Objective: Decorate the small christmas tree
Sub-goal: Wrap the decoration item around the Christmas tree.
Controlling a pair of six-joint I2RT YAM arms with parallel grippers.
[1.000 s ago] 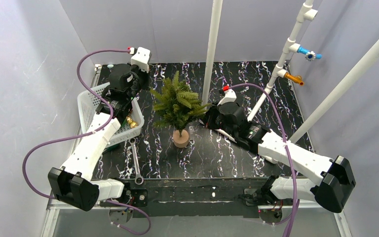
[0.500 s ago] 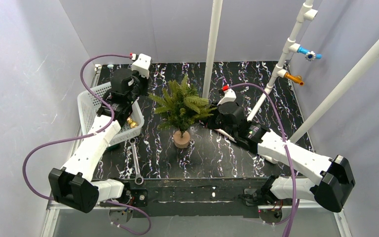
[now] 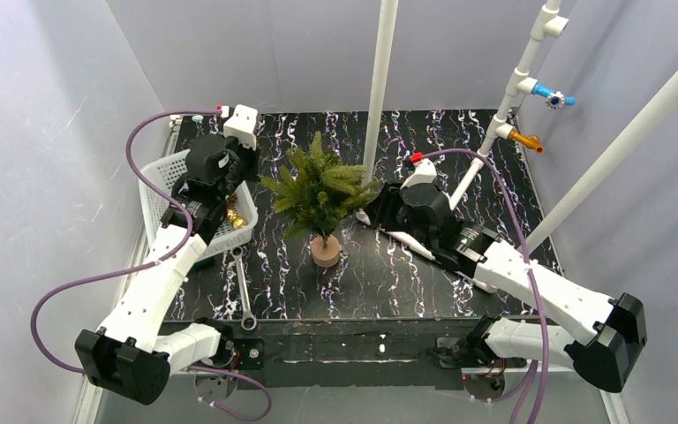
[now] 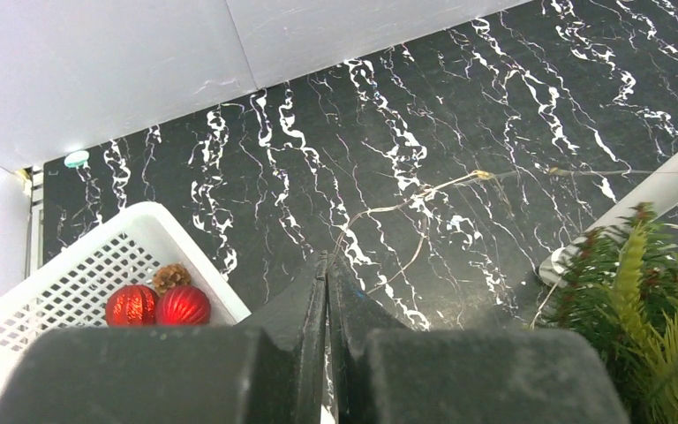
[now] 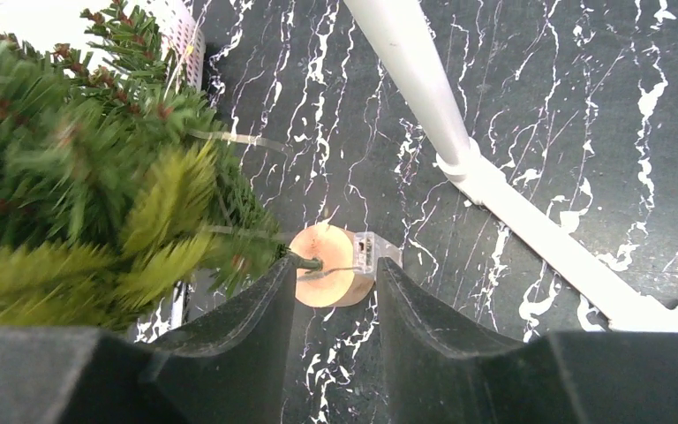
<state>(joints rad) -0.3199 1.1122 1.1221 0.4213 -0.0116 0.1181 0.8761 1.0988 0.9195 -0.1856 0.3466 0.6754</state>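
Observation:
The small christmas tree (image 3: 320, 187) stands upright mid-table on its round wooden base (image 3: 324, 250). In the right wrist view its green branches (image 5: 97, 177) fill the left side. My right gripper (image 5: 335, 262) is open just right of the tree, nothing between its fingers; the base (image 5: 322, 281) and a small clear box (image 5: 365, 252) lie below the gap. My left gripper (image 4: 327, 258) hangs shut above the basket's far corner. A thin light wire (image 4: 424, 190) runs across the table straight into its tips.
A white basket (image 3: 163, 172) at the left holds two red balls (image 4: 184, 305), a pinecone (image 4: 170, 276) and gold ornaments (image 3: 238, 216). A wrench (image 3: 244, 291) lies near the front. White pipes (image 3: 378, 88) rise behind and right of the tree.
My right gripper has opened from shut and drawn slightly back. The tree still stands upright. My left arm has moved slightly left, still over the basket.

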